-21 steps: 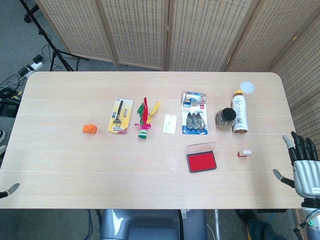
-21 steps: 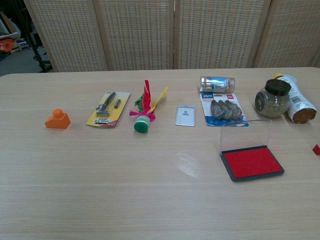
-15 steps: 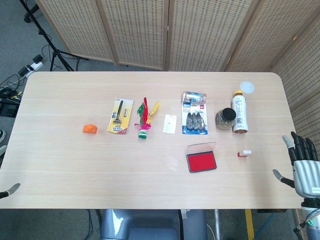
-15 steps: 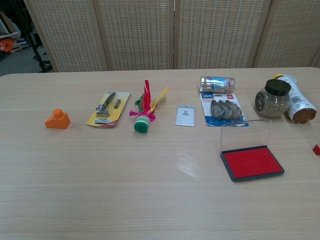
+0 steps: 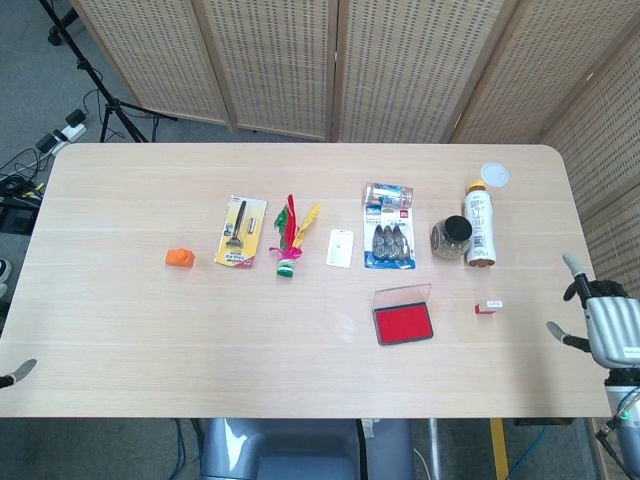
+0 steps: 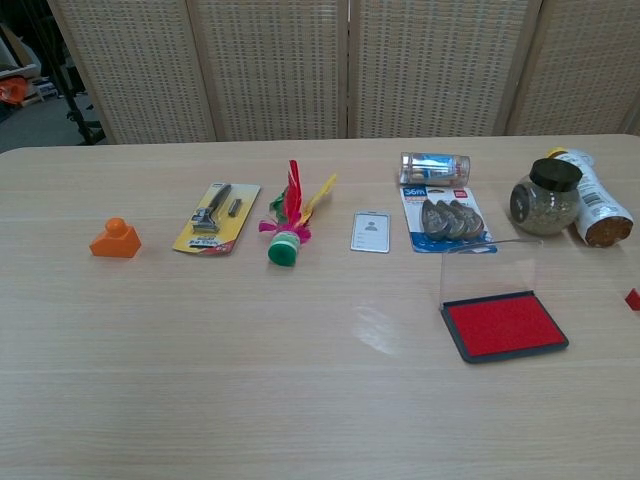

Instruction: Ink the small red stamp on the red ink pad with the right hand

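The small red stamp [image 5: 487, 307] with a white label lies on the table right of the red ink pad [image 5: 403, 323], whose clear lid stands open behind it. The chest view shows the ink pad [image 6: 503, 325] at the right and only a corner of the stamp [image 6: 632, 298] at the frame's edge. My right hand [image 5: 603, 322] hovers off the table's right edge, well right of the stamp, with fingers apart and nothing in it. Only a grey fingertip of my left hand [image 5: 17, 373] shows at the lower left edge. Neither hand appears in the chest view.
Along the table's middle lie an orange block [image 5: 179, 258], a razor pack [image 5: 240, 232], a feathered shuttlecock [image 5: 291, 240], a white card [image 5: 341, 248] and a correction-tape pack [image 5: 390, 240]. A dark-lidded jar [image 5: 452, 238] and a lying bottle [image 5: 479, 222] sit just behind the stamp.
My right hand has shifted slightly along the table's right edge and its fingers have tipped forward. The left fingertip has slid a little forward. Objects have not moved.
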Robot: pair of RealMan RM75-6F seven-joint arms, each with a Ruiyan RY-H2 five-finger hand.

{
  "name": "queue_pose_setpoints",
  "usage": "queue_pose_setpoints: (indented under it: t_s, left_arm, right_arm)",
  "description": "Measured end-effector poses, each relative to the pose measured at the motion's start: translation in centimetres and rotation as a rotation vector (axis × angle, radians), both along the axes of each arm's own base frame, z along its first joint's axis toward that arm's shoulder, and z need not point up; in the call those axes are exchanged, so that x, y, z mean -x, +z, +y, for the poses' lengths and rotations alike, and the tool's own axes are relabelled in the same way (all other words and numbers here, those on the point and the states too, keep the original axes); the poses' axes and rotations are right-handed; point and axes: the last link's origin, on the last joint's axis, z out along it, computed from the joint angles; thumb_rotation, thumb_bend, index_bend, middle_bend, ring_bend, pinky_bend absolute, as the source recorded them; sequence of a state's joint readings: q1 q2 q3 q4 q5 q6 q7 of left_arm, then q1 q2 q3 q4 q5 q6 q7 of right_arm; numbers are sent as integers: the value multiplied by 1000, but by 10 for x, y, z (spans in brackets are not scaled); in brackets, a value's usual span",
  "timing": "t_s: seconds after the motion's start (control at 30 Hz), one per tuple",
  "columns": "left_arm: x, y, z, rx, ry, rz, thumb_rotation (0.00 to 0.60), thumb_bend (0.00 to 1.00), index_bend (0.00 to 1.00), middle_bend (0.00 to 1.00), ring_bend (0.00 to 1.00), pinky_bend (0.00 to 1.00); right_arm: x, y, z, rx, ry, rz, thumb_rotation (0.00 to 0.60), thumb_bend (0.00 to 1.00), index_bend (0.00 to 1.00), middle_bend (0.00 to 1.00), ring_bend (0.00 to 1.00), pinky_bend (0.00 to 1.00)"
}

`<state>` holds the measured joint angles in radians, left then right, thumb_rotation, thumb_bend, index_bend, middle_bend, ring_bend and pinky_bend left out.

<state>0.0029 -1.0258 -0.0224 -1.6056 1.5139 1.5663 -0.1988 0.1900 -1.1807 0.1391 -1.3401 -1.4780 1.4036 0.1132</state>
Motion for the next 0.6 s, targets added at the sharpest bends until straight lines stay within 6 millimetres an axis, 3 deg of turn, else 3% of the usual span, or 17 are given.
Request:
queue_pose_setpoints:
  t_s: [0.1,0.23,0.37,0.5,0.6]
  left_arm:
    - [0,-3,3,9,10,11,600,87,0,0,0,0]
    - [1,-7,7,20,26,26,600,87,0,0,0,0]
    - [1,-8,9,22,31,25,600,86,0,0,0,0]
    - [1,-8,9,27,30,26,600,87,0,0,0,0]
    - [1,-8,9,28,30,26,600,87,0,0,0,0]
  right_arm:
    - [8,-4,-16,-42,-20,41,600,0,0,920,988,1000]
    - [11,-20,-31,-143,-78,60,600,0,3,942,1000,1000]
    - [8,-39,-39,-237,-113,61,600,0,143,962,1000,1000]
    - [2,-57,-42,-286,-117,41,600,164,275,972,1000,1000]
    - [0,-68,-45,-293,-120,40,600,211,339,973,1000,1000]
